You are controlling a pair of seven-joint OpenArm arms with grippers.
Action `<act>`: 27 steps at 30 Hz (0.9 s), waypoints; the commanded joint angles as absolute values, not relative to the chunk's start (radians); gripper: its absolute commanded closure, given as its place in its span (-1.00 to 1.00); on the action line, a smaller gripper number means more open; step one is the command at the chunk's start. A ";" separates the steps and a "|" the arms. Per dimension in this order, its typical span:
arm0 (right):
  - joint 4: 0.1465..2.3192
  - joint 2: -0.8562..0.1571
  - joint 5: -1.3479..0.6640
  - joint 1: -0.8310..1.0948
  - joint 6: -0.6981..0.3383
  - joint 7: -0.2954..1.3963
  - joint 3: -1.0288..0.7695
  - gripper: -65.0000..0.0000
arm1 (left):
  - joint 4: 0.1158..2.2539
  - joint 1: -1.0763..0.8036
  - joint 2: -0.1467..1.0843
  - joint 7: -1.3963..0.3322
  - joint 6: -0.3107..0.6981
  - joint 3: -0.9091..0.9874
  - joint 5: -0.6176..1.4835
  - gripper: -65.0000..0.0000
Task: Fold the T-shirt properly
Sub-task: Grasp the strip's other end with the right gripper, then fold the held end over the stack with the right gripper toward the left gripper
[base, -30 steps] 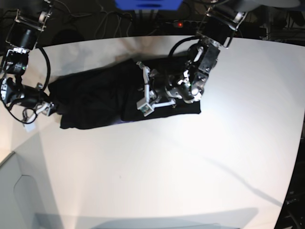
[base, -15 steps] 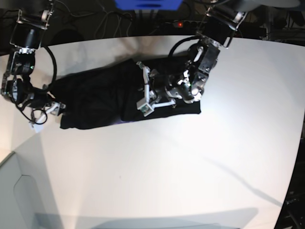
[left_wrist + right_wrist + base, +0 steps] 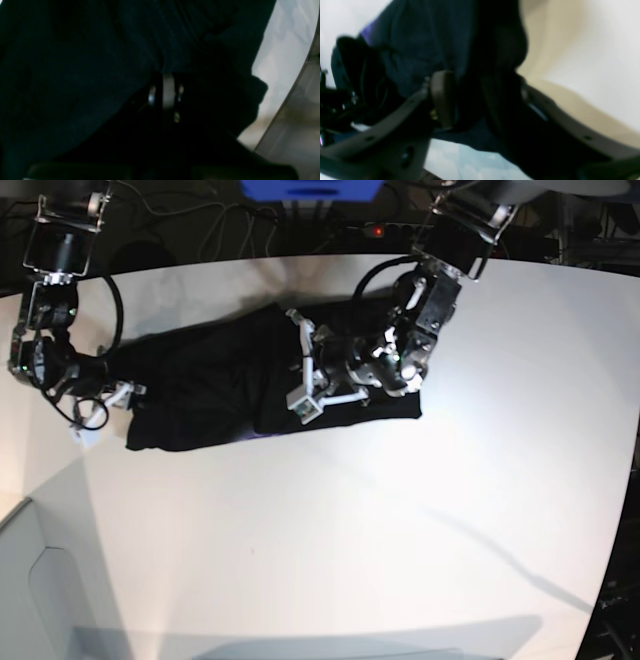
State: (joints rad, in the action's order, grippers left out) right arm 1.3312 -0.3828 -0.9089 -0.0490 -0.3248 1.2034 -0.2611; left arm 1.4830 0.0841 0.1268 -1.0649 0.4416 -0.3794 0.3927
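Observation:
The black T-shirt (image 3: 200, 390) lies bunched in a long strip across the far half of the white table (image 3: 400, 530). My left gripper (image 3: 303, 375) rests on its middle. In the left wrist view dark T-shirt cloth (image 3: 75, 75) fills the frame, and the left gripper (image 3: 166, 82) is shut with a fold running into its jaws. My right gripper (image 3: 118, 395) is at the shirt's left end. In the right wrist view the right gripper (image 3: 472, 100) is open, and the edge of the T-shirt (image 3: 420, 42) sits between its fingers (image 3: 442, 100).
Cables and a power strip with a red light (image 3: 375, 228) run behind the table's far edge. A grey panel (image 3: 40, 580) stands at the lower left. The table's curved rim (image 3: 295, 82) lies close to the shirt.
My right gripper has moved down and right onto the shirt's left end, and its jaws have narrowed around the cloth. The left arm has stayed still.

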 commanded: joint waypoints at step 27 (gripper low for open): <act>1.354 -0.401 -0.924 -0.065 -0.414 1.198 -0.248 0.81 | 1.949 -0.180 0.162 -1.104 0.424 0.076 0.335 0.91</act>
